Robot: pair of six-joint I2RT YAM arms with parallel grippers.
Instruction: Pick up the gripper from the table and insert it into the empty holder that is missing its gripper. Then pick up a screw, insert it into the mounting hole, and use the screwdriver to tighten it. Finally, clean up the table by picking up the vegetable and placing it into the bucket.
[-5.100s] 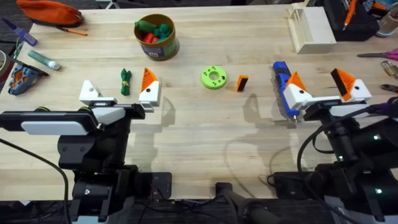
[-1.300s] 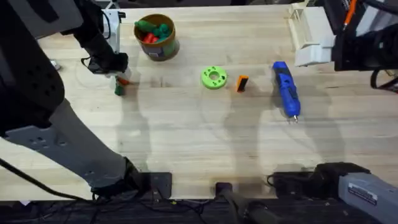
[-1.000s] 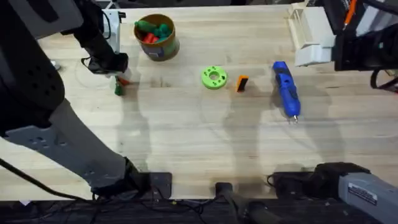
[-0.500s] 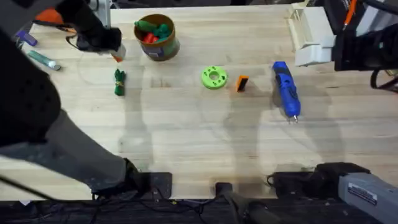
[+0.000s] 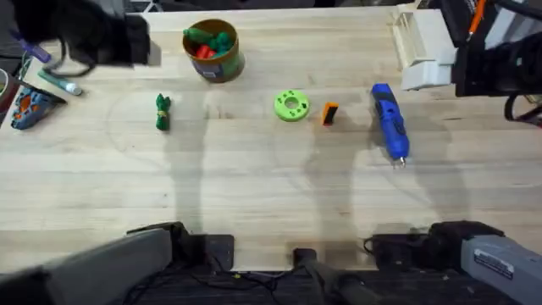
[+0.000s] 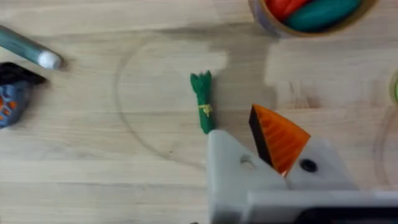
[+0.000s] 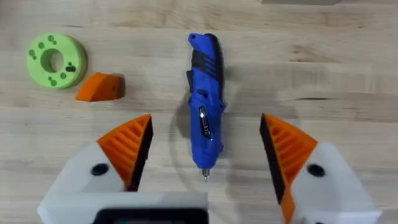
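Note:
The dark green vegetable [image 5: 163, 111] lies flat on the wood, also seen in the left wrist view [image 6: 203, 109]. My left gripper [image 6: 249, 127] hovers above and beside it, shut on nothing. One side carries an orange ribbed finger [image 6: 280, 138]; the other is the bare white empty holder [image 6: 231, 163]. The left arm [image 5: 93, 38] is a dark blur at the far left. The loose orange gripper [image 5: 329, 113] [image 7: 101, 87] stands between the lime disc and the blue screwdriver [image 5: 389, 121]. High over the screwdriver [image 7: 204, 115], my right gripper [image 7: 205, 149] hangs open. The bucket [image 5: 213, 51] holds toy pieces.
A lime-green disc [image 5: 291, 105] sits mid-table. A marker [image 5: 58, 81] and a blue pouch [image 5: 25, 106] lie at the left edge. A white rack [image 5: 421, 38] stands at the back right, next to the right arm [image 5: 500, 59]. The near half of the table is bare wood.
The left arm has lifted away from the vegetable and swung back to the left. The vegetable stays on the table. The right arm has not moved.

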